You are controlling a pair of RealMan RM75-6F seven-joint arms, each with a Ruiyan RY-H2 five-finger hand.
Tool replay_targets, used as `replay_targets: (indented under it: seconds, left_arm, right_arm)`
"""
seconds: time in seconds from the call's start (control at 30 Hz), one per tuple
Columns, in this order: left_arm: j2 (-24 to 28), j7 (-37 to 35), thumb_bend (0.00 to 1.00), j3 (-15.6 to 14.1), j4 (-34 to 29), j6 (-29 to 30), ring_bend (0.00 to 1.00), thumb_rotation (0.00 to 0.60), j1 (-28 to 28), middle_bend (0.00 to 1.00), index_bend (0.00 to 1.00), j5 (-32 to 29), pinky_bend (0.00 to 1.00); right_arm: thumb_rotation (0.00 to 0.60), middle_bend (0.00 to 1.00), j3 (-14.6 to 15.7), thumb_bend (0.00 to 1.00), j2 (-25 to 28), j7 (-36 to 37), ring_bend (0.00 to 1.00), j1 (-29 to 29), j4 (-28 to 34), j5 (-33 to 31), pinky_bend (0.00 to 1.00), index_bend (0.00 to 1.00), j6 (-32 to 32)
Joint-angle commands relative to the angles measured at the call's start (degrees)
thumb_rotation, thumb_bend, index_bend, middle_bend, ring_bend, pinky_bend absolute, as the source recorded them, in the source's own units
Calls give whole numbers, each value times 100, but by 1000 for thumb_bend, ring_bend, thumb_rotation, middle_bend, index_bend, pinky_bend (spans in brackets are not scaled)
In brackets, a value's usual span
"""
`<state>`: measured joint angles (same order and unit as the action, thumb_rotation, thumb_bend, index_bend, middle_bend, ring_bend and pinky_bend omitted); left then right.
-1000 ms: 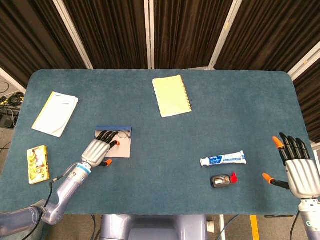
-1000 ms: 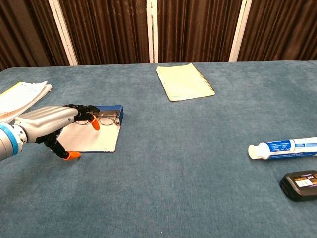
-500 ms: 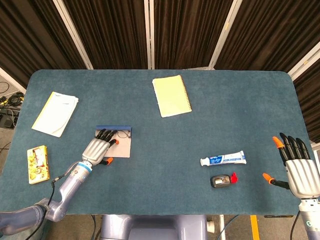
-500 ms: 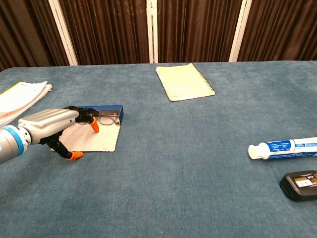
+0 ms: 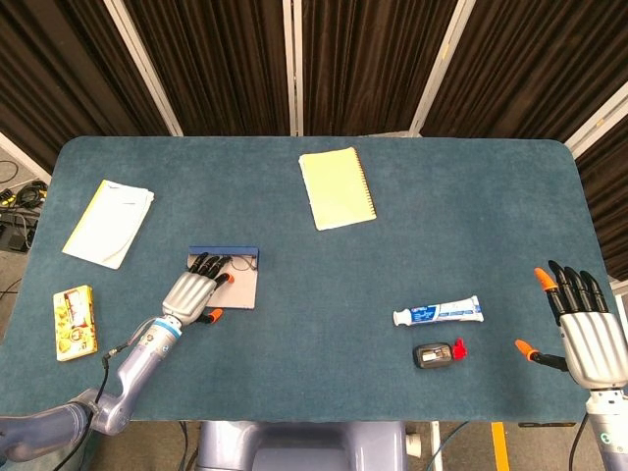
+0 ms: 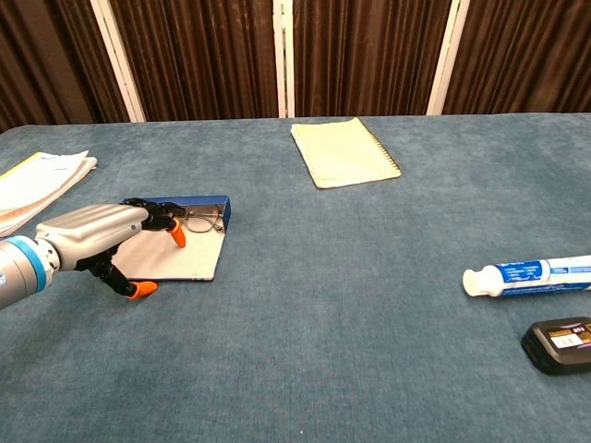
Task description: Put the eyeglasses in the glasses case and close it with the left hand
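Eyeglasses [image 6: 200, 220] apparently lie in open glasses case [image 6: 180, 260].

The place looked like a robot laboratory or a recording studio, not a home. A large table [image 5: 471, 196] with rounded corners was covered in plain blue-green felt. Behind it stood dark pleated curtains [image 5: 373, 59] divided by pale upright posts [image 5: 290, 59], closing the scene like a booth. At the left edge, loose cables [image 5: 12, 196] lay on a bare floor. The few everyday things on the table were spread well apart, like test objects.
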<state>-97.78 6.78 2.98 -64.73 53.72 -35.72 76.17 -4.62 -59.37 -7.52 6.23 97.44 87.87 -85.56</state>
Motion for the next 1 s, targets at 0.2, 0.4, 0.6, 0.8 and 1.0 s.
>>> replay_targets:
  seconds: [0.2,0.4,0.6,0.8,1.0]
  left_arm:
    - [21,-41,462,58,-9,-14,0,600,-10,0,277,-10,0]
    - [37,-30,464,126,-27,-21,0,600,-32,0,279,-39,0]
    - [36,-41,489,160,-17,-83,0,600,-51,0,285,-86,0]
    - [35,-53,525,199,3,-63,0,600,-66,0,287,-82,0]
    - [78,-25,525,249,8,-58,0,600,-105,0,287,-81,0]
  right_arm:
    - [600,0,2,0,-2,-5,0,-1,0,5,0,0,-5]
    - [600,0,-1,0,-5,4,0,3,-9,-3,0,0,4]
    - [600,0,0,0,-13,-10,0,5,-16,-16,0,0,14]
    - [600,0,0,0,-19,-26,0,7,-20,-31,0,0,24]
    - [600,0,-2,0,-16,-15,0,9,-25,-48,0,0,37]
